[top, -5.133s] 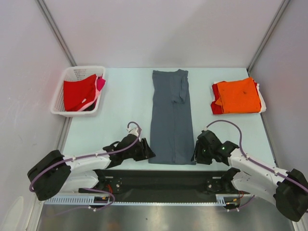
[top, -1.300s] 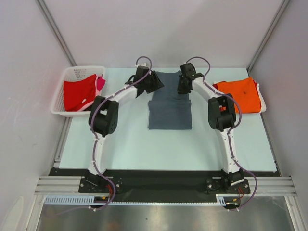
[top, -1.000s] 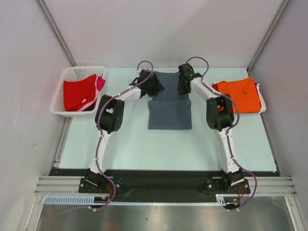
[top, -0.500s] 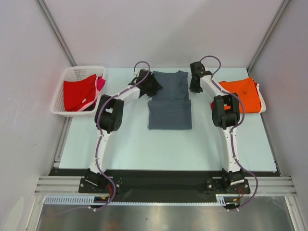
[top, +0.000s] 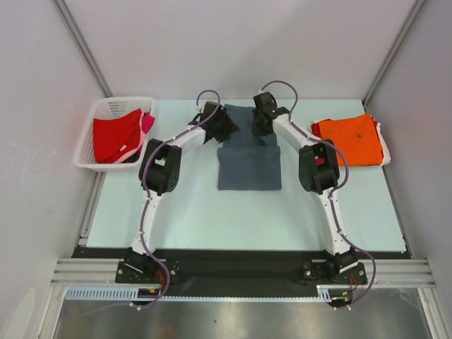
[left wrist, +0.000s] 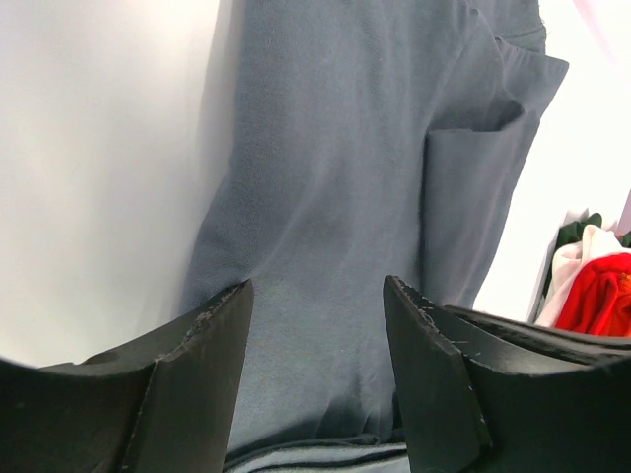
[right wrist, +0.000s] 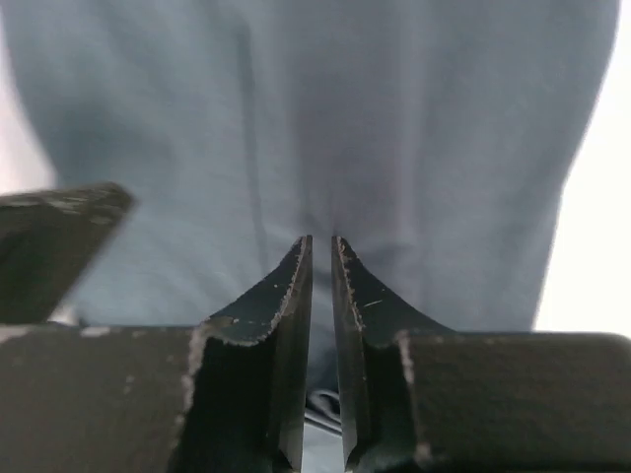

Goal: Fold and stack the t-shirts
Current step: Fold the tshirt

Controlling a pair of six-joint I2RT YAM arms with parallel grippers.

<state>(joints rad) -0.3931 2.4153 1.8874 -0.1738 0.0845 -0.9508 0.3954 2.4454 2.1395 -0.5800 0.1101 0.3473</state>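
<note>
The pale counter (top: 183,212) sits boxed in by white walls, so open room lies mainly on the near side. At far left, the white basket (top: 85,145) holds the red t-shirt (top: 116,138) with a pink one (top: 147,123) tucked at its right side, well apart from my work. My left pincer (left wrist: 315,286) hangs open over the far left part of the grey t-shirt (top: 247,169), fingers spread wide with nothing between them. The shirt lies mid-counter as a narrow strip, its near part doubled over and its far end flat beneath both wrists. My right pincer (right wrist: 321,241) is over the far middle of the shirt, drawn almost together with only a thin slit; I see no cloth pinched at the tips. At right, the orange t-shirt (top: 351,138) rests folded on a small stack, close beside my right forearm. I judge the step to be the next crosswise fold. To do it well I should take the far edge at matching spots on both sides, lift evenly, and lay it square on the near fold. The far wall leaves little room, so I would draw toward me and avoid swinging my right elbow into the stack.
</note>
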